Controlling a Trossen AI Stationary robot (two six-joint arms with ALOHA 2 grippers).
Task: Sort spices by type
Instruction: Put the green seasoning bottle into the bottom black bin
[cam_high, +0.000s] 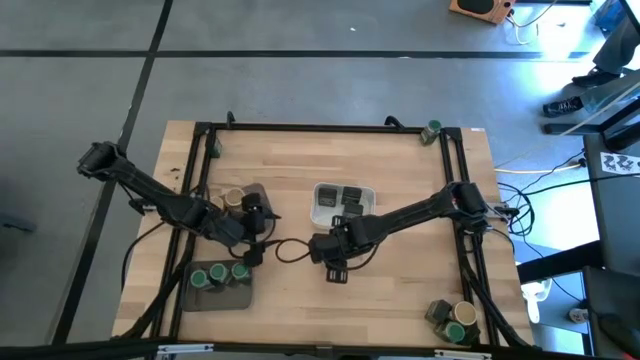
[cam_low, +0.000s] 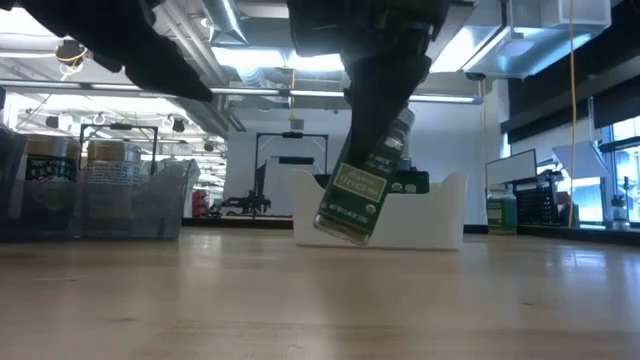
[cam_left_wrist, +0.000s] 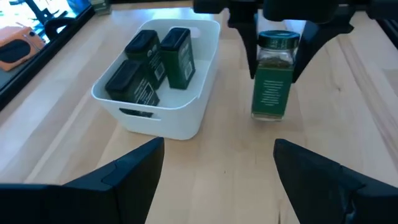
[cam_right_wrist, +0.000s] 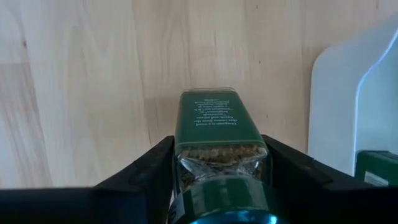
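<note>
Right hand (cam_left_wrist: 273, 46) grips green-lidded jar (cam_left_wrist: 272, 78) beside white tray (cam_left_wrist: 180, 121).

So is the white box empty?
No, the left wrist view shows dark green tins standing inside the white box.
</note>
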